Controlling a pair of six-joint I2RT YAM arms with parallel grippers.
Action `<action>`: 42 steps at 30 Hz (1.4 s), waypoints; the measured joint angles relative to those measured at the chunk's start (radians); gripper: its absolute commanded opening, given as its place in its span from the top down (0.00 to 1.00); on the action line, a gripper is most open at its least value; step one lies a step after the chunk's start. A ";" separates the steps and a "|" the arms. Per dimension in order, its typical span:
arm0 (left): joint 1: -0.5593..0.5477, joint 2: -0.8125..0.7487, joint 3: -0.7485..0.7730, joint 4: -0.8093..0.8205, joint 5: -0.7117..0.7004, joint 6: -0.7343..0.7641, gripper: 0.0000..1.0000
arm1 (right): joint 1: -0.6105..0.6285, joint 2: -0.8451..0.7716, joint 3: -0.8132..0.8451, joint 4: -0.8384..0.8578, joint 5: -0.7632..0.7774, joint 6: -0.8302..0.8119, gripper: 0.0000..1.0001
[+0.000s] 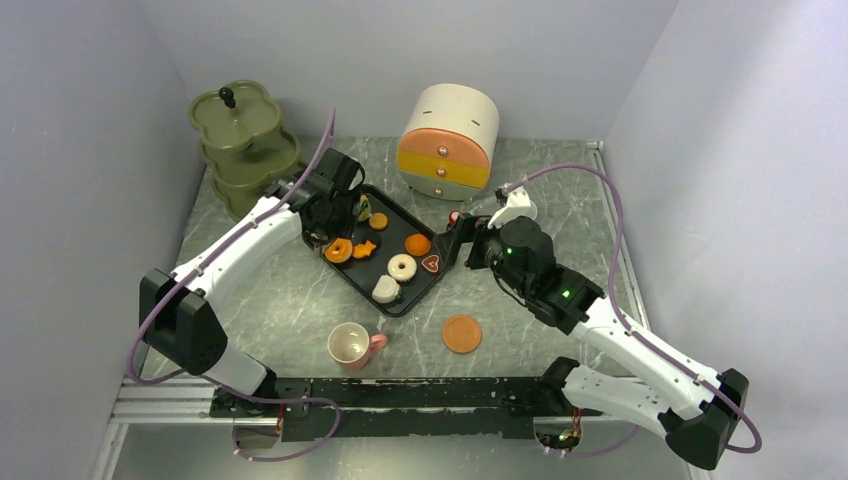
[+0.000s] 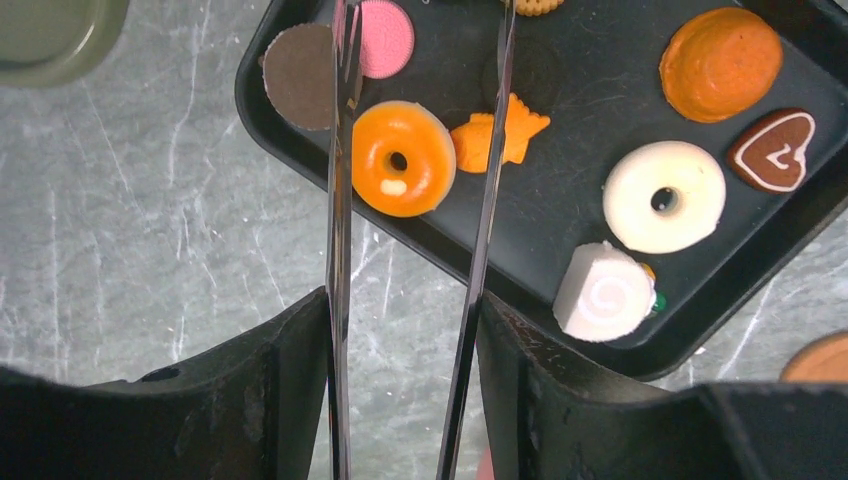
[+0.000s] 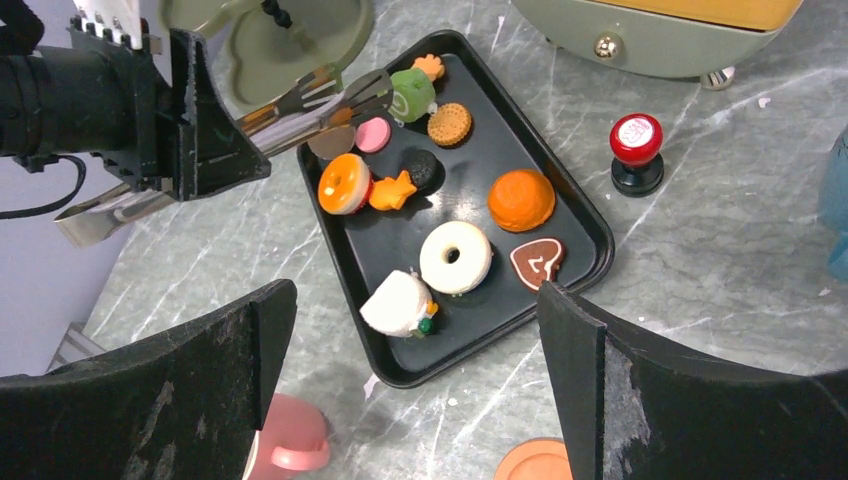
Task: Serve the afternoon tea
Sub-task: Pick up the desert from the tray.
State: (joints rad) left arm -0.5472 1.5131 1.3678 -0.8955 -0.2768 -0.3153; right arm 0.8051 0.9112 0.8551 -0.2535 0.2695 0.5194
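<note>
A black tray [image 1: 395, 238] holds the pastries: an orange doughnut [image 1: 338, 250], a white doughnut [image 1: 402, 267], a white swirl roll [image 1: 386, 289], a heart cookie [image 1: 431, 264] and an orange bun [image 1: 418, 244]. A green swirl roll [image 3: 412, 92] lies at the tray's far end. My left gripper [image 2: 405, 310] is part open, holding metal tongs [image 2: 340, 200]. Their blades are spread above the orange doughnut [image 2: 402, 158], with the tips near the green roll. My right gripper [image 3: 415, 300] is open and empty above the tray's near right edge. A pink cup [image 1: 350, 345] and an orange saucer [image 1: 462, 334] stand in front.
The olive-green tiered stand [image 1: 240, 140] is at the back left. A cream drawer box [image 1: 448, 140] is at the back centre. A red stamp [image 3: 636, 150] stands right of the tray. A blue thing [image 3: 835, 200] is cut off at the right edge of the right wrist view.
</note>
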 measured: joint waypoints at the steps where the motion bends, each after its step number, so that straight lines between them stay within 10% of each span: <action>1: 0.000 0.006 0.000 0.007 -0.004 0.009 0.41 | 0.000 0.000 0.000 0.000 0.001 0.000 0.06; 42: -0.001 0.196 0.015 0.126 -0.056 0.085 0.42 | 0.000 -0.005 0.000 0.001 0.000 -0.001 0.06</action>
State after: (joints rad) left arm -0.5480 1.7096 1.3830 -0.7700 -0.3325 -0.2298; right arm 0.8051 0.9058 0.8551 -0.2527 0.2699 0.5186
